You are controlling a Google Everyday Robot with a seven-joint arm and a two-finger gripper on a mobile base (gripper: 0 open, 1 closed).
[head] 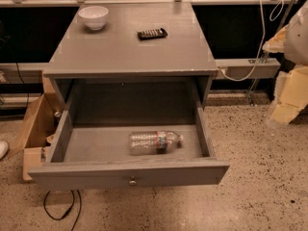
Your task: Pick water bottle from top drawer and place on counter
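Observation:
The top drawer (pixel 130 174) of the grey cabinet is pulled fully open, its round metal knob centred on the front panel. The water bottle (pixel 155 142) lies on its side on the drawer floor, right of centre, with its cap pointing right and its red-and-green label near the neck. The counter (pixel 130 49) is the flat grey top of the cabinet, above and behind the drawer. My gripper is partly in view. A pale rounded shape (pixel 297 32) at the right edge is part of it.
A white bowl (pixel 93 17) stands at the counter's back left, and a dark remote-like object (pixel 152 33) lies behind its centre. Cardboard boxes (pixel 33 129) stand left of the cabinet. A black cable (pixel 60 208) loops on the speckled floor.

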